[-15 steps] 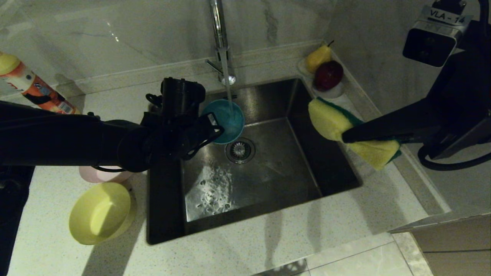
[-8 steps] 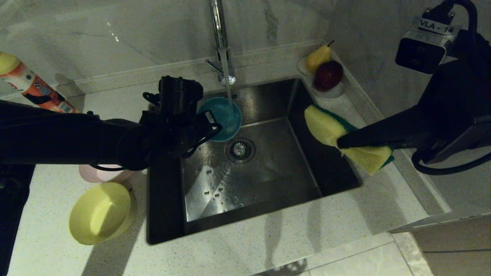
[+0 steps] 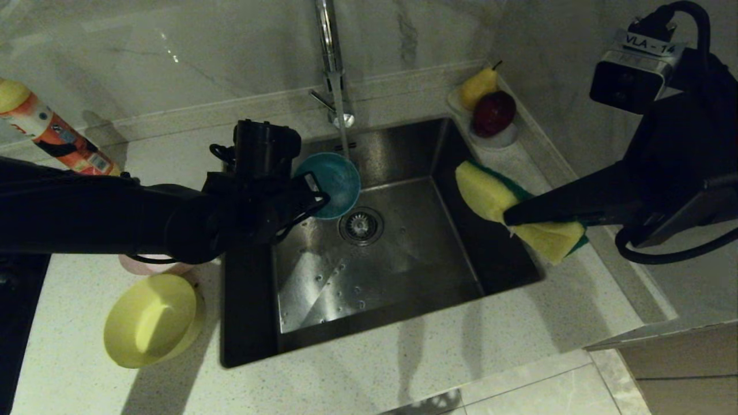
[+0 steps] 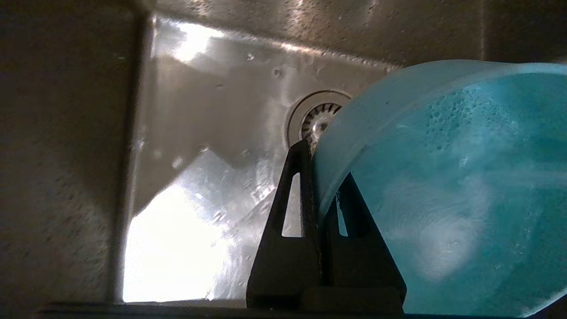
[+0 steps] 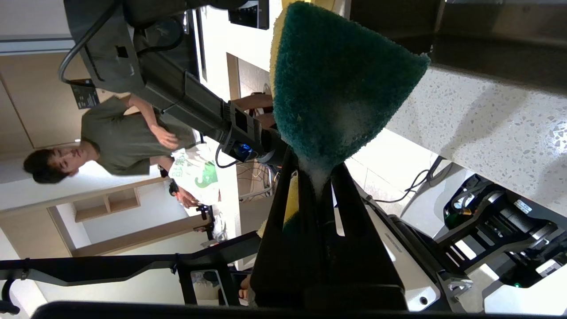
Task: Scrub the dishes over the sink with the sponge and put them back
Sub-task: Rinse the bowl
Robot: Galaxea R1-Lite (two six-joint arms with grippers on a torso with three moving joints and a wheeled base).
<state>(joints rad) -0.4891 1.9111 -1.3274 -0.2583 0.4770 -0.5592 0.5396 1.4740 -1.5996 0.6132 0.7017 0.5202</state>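
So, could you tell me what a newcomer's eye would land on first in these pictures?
Probably the light blue bowl, tilted over the back of the sink under the faucet, its rim clamped in the left gripper. Next, the sponge, folded in the shut right gripper above the sink's right edge. The yellow bowl waits on the counter to the sink's left.
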